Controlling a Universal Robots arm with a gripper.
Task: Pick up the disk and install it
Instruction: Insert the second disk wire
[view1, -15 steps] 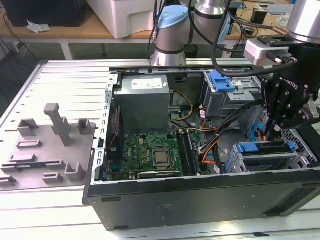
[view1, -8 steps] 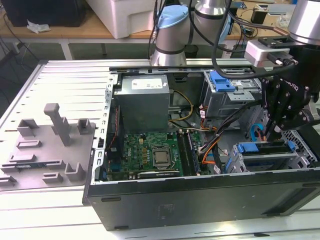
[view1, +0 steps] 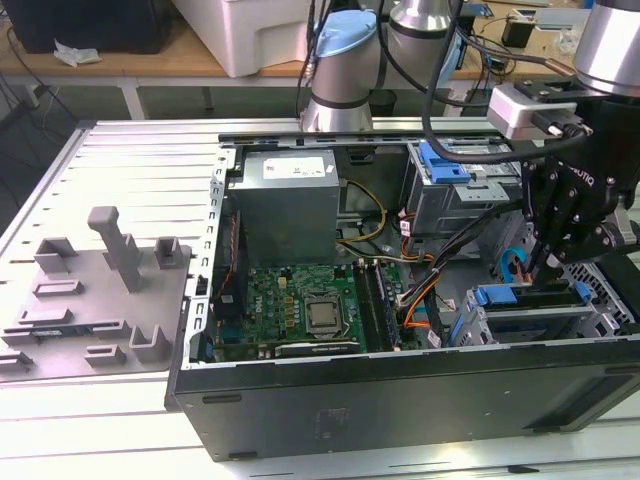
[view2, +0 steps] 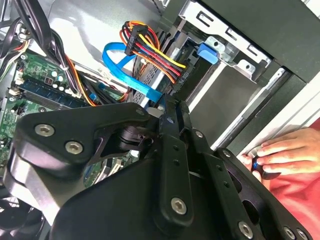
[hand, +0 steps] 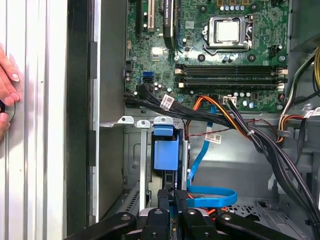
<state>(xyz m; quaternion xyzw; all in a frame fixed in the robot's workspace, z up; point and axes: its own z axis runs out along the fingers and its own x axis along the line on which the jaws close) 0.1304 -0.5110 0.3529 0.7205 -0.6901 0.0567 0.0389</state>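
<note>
The computer case (view1: 400, 400) lies on its side on the table (view1: 120, 150) with its panel off, so the drive cage (view1: 530, 315) can be reached from above. The disk (hand: 164, 150) stands on edge in that cage, blue carrier uppermost. The pincer (hand: 174, 196) is closed on the carrier's rim, fingers nearly together. A person's hand (view2: 287, 150) rests just outside the case.

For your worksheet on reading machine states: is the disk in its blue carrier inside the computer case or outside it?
Inside. The disk stands on edge in the drive bay of the case, under the gripper.
</note>
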